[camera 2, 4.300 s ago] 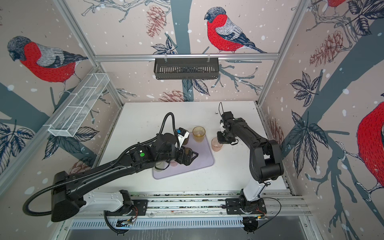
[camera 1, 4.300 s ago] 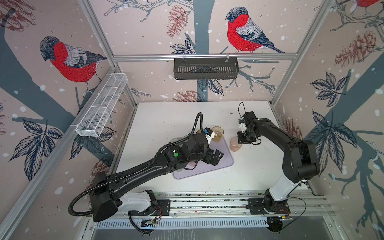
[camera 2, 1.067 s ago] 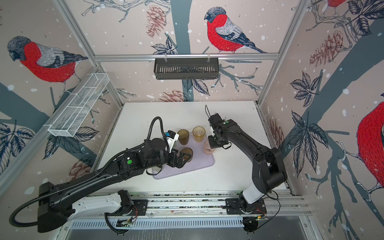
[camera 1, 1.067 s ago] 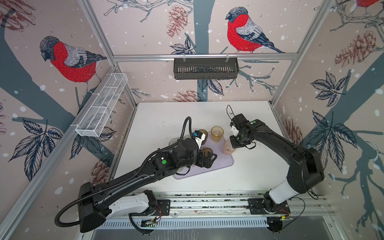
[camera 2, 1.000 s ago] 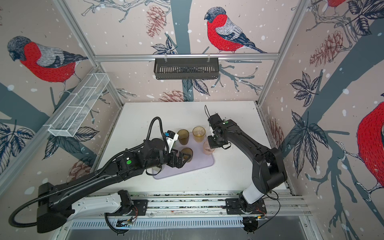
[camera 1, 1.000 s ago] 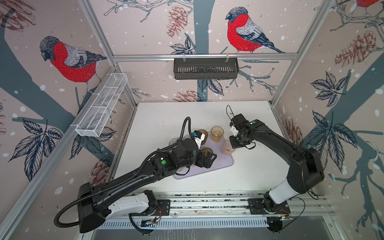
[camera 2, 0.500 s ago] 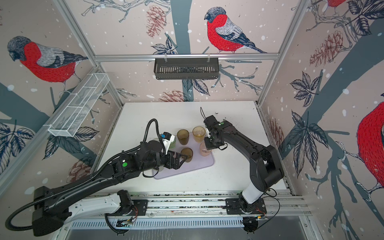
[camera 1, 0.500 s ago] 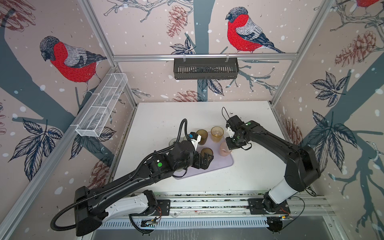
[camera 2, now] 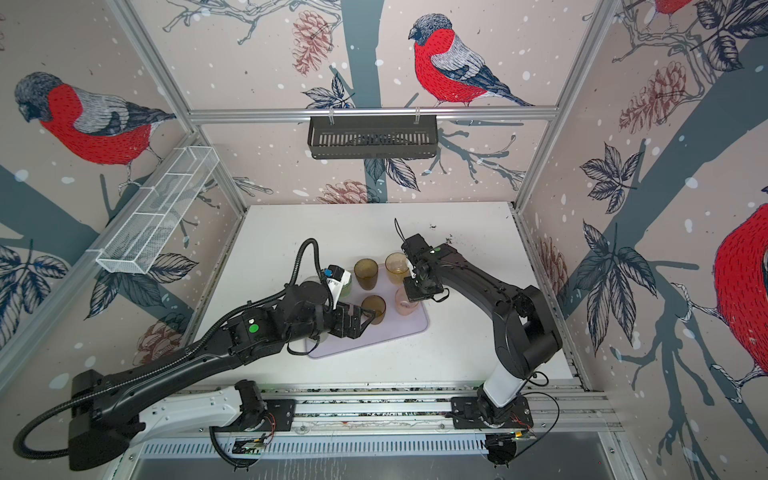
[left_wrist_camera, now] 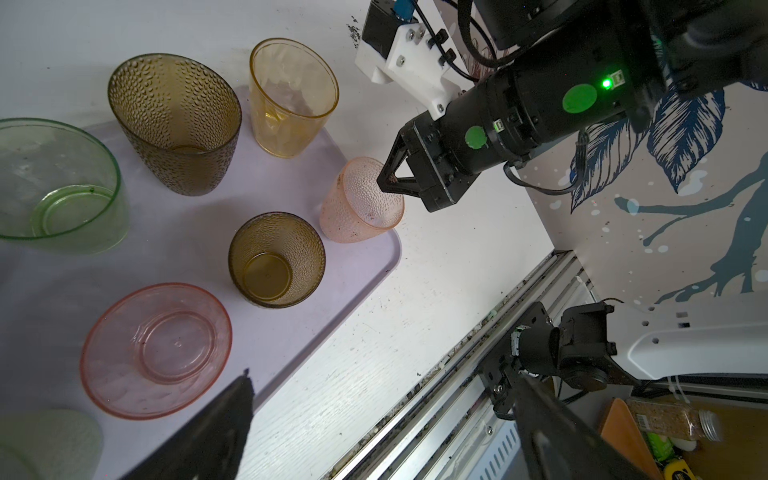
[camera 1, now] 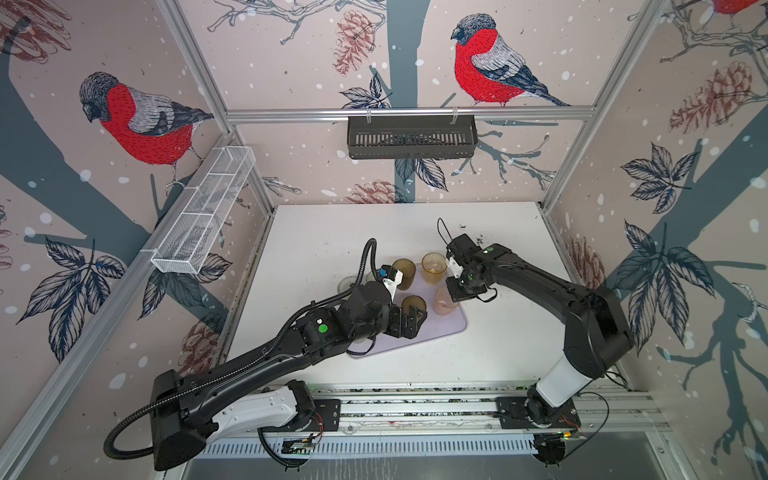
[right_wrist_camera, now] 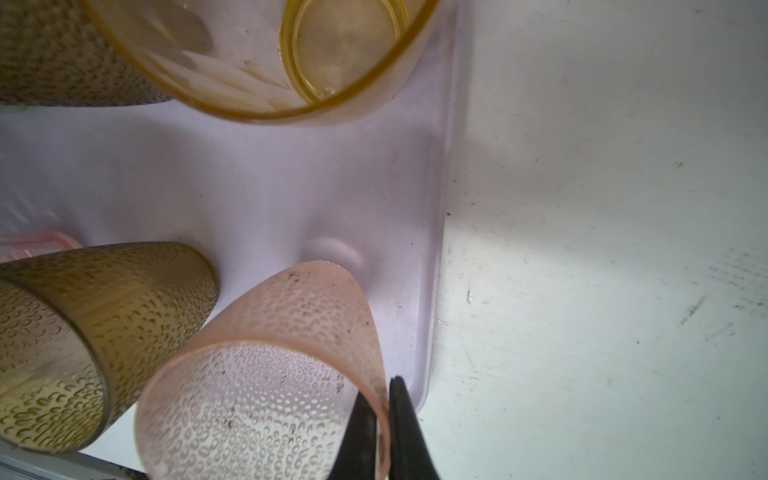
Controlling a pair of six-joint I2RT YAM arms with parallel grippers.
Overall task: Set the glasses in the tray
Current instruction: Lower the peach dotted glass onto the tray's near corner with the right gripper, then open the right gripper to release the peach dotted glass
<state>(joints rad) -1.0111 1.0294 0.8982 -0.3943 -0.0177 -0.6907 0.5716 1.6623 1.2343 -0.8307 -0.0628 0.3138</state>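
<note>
L claw (camera 1: 413, 319) spread, high over tray (left_wrist_camera: 353, 270) near part, beside dimpled short brown glass (left_wrist_camera: 276, 259). Smooth pink glass (left_wrist_camera: 156, 351) shows in wrist views only; arm hides it from top. R claw (left_wrist_camera: 385, 185) pinches dimpled peach glass (left_wrist_camera: 359, 208) by its rim at tray's right edge; white surface (camera 1: 498, 345) beyond. Far edge: tall brown glass (left_wrist_camera: 178, 124), amber glass (left_wrist_camera: 291, 99).

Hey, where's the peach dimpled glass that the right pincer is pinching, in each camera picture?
Top view: peach glass at the tray's right end, under the right pincer.
Top view: same place, right of the small brown glass.
Left wrist: by the tray's rounded corner, pincer on its rim.
Right wrist: nearest glass, rim pinched.
Shared landmark: the amber glass beside it.
</note>
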